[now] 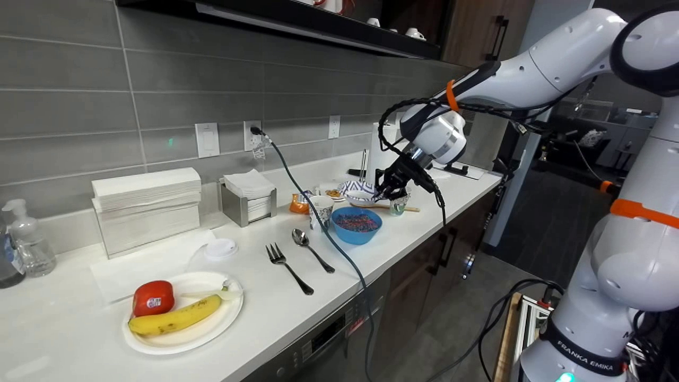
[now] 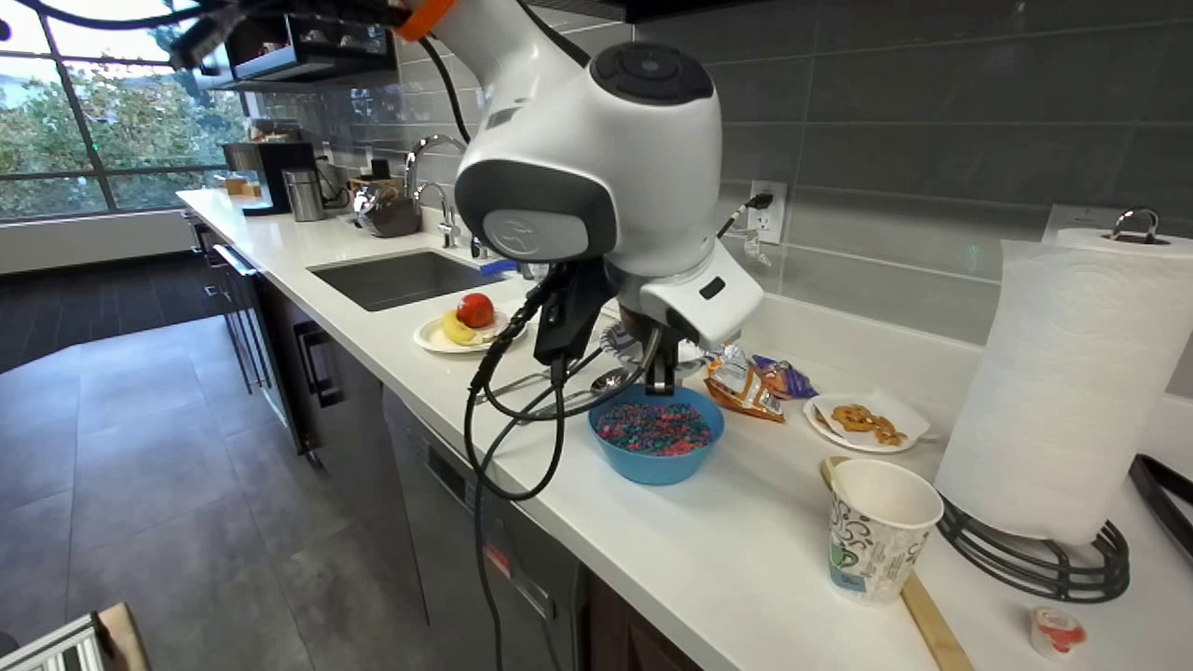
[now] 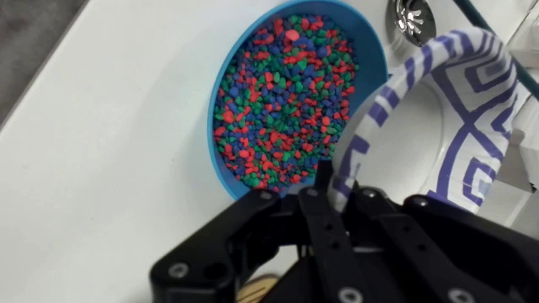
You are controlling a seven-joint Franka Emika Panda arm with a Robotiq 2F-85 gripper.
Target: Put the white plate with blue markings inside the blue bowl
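I have the fingers [image 3: 321, 208] pinched on the rim of the white plate with blue markings [image 3: 421, 130], one either side of it, and the plate sits tilted in that grip, its hollow face partly turned to the wrist view. What the next move turns on is where the blue bowl [image 3: 370, 63] lies: in the wrist view it is at 11 o'clock from the fingers, upright on the bench [image 3: 105, 147] and holding red, blue and green gravel [image 3: 286, 113], while the plate juts off toward 2 o'clock, its foreshortened outline running roughly from 7 to 1. My hold is on its edge between 7 and 8 o'clock, so if I steer the fingers straight at the bowl's middle, I expect the plate to overhang the 2 o'clock side. My judgement is to travel toward 9 o'clock, a shade toward 10, until the two centres agree and the fingers stand over the bowl's own 7-to-8 o'clock rim, then level the plate and lower it. In an exterior view the plate [image 1: 358, 190] shows at 12 o'clock from the bowl, not in it yet; how high it hangs above that rim I can't gauge from here.
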